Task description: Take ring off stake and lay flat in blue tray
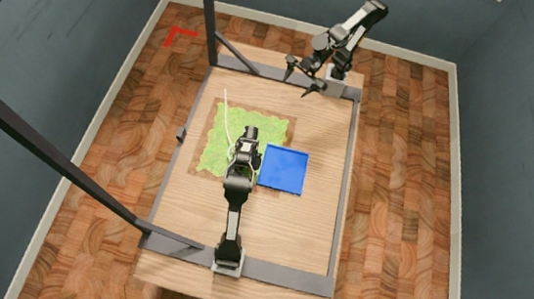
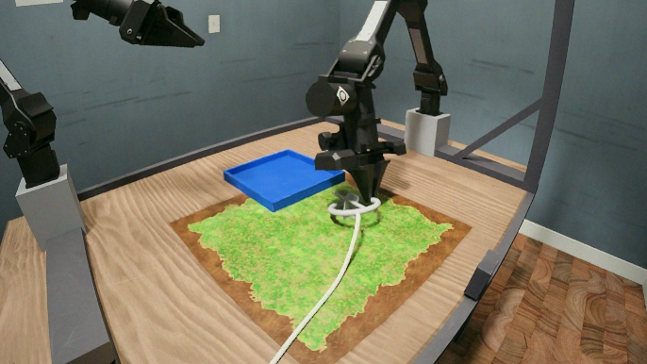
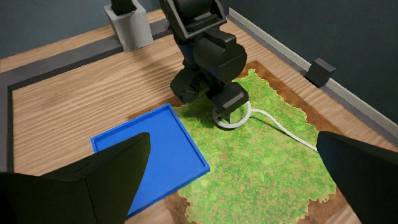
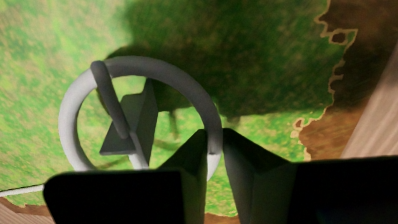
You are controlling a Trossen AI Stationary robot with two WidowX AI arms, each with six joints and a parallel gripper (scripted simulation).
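Observation:
The white ring [image 2: 355, 210] hangs a little above the green grass mat [image 2: 306, 245], still encircling the grey stake [image 2: 346, 198]. A white cord [image 2: 325, 292] trails from it across the mat. My right gripper [image 2: 369, 194] is shut on the ring's rim; the right wrist view shows the ring [image 4: 142, 115] pinched between the fingers with the stake [image 4: 127, 125] inside it. The blue tray [image 2: 283, 176] sits empty beside the mat. My left gripper [image 1: 301, 78] is open and empty, raised near the far table edge; its fingers frame the left wrist view [image 3: 200, 175].
A grey metal frame [image 1: 215, 15] with upright posts borders the table. The arm bases stand on grey blocks [image 2: 426, 129] at opposite table ends. A small dark block [image 2: 481, 280] is fixed at the table's side edge.

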